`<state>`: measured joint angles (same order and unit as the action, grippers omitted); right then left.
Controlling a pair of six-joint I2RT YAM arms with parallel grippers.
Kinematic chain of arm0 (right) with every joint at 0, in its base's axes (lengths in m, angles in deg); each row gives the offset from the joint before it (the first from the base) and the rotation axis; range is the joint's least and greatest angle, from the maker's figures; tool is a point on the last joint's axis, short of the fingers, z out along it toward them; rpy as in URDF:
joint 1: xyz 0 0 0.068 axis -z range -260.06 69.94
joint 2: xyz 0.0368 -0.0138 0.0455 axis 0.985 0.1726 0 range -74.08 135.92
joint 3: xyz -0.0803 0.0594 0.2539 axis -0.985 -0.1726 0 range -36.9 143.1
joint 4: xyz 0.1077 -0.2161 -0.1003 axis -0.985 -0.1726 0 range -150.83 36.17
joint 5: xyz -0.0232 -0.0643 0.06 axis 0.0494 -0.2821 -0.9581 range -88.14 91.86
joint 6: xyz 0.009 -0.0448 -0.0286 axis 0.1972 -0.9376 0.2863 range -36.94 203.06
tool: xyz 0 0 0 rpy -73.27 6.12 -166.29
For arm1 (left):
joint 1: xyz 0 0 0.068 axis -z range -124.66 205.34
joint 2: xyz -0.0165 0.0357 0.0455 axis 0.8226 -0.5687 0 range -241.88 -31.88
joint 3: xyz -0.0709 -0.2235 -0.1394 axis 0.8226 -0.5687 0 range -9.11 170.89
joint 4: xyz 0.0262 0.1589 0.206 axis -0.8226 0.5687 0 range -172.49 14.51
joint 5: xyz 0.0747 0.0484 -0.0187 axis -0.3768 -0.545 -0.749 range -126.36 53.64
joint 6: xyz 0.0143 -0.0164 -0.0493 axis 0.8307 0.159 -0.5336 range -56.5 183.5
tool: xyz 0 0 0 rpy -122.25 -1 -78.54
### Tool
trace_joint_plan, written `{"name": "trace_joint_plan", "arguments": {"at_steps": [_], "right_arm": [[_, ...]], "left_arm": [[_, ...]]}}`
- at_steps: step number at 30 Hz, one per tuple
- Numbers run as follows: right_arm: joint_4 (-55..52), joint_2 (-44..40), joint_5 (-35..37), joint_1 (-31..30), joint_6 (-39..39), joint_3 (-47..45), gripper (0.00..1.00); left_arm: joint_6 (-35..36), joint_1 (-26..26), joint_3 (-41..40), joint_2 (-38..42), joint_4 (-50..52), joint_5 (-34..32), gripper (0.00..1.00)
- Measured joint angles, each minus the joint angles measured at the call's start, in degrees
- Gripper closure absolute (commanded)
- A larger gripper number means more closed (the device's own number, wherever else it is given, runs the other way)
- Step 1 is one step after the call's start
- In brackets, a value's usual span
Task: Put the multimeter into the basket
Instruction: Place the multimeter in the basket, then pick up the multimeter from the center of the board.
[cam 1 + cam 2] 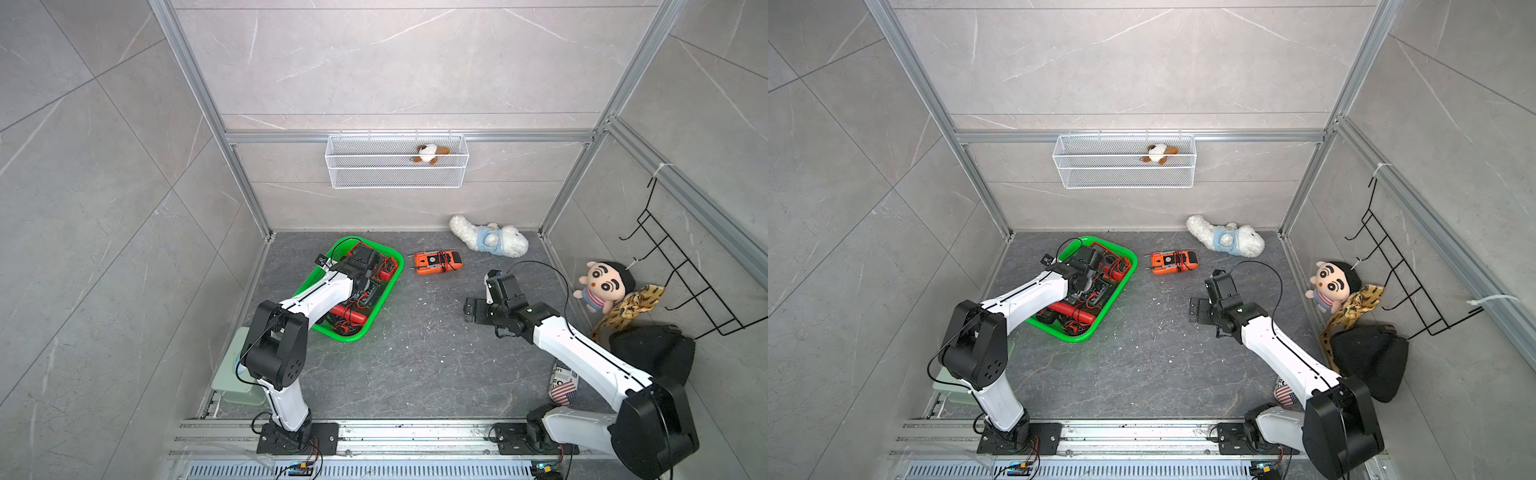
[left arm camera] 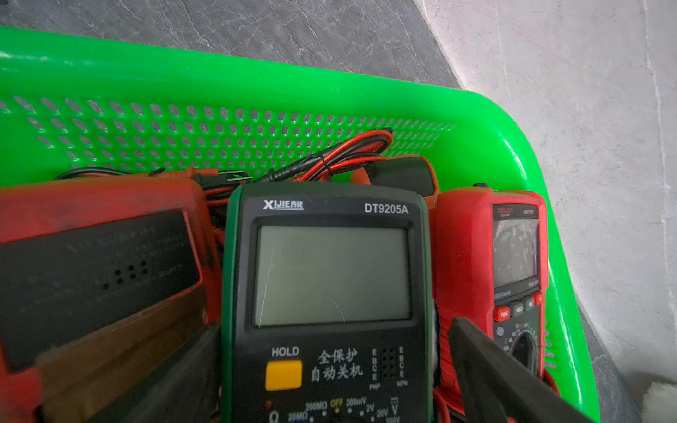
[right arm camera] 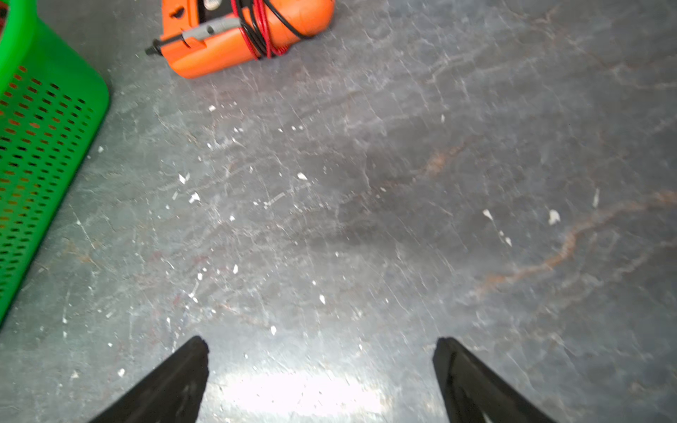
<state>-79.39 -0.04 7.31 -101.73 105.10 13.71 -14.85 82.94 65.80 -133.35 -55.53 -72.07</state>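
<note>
Left wrist view shows multimeter [image 2: 329, 278] in basket [image 2: 256, 84]; both top views partly hide it

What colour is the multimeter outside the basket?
Orange multimeter, best in the right wrist view.

Open bench [image 1: 415, 353] surrounds the orange multimeter [image 1: 436, 262] (bare on every side); the basket [image 2: 256, 73] beside it is crowded with meters [image 2: 329, 274] and leads [image 2: 351, 146].
</note>
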Motion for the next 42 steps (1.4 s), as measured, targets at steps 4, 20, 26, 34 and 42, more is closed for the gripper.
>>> {"name": "trace_joint_plan", "arguments": {"at_steps": [4, 20, 26, 34, 42], "right_arm": [[2.99, 6.10, -1.49, 0.33, -1.84, 5.33, 0.07], [15.91, 39.01, -9.22, 6.82, -7.67, 34.80, 0.41], [16.20, 48.09, -9.33, 6.97, -9.64, 45.00, 0.47], [9.35, 62.82, -8.46, 6.97, -11.45, 65.68, 0.50], [-6.43, 73.90, -6.80, 6.97, -12.87, 85.09, 0.55]], "left_arm": [[1.14, 0.00, -0.39, 1.57, -0.24, 0.13, 0.02], [8.20, 0.00, -7.15, 15.52, -3.39, -2.78, 0.02], [12.81, 0.00, -12.79, 21.77, -8.76, -2.58, 0.02], [20.70, 0.00, -17.94, 26.27, -15.56, 0.11, 0.02], [25.55, 0.00, -19.17, 26.93, -19.08, 3.28, 0.02]]}}
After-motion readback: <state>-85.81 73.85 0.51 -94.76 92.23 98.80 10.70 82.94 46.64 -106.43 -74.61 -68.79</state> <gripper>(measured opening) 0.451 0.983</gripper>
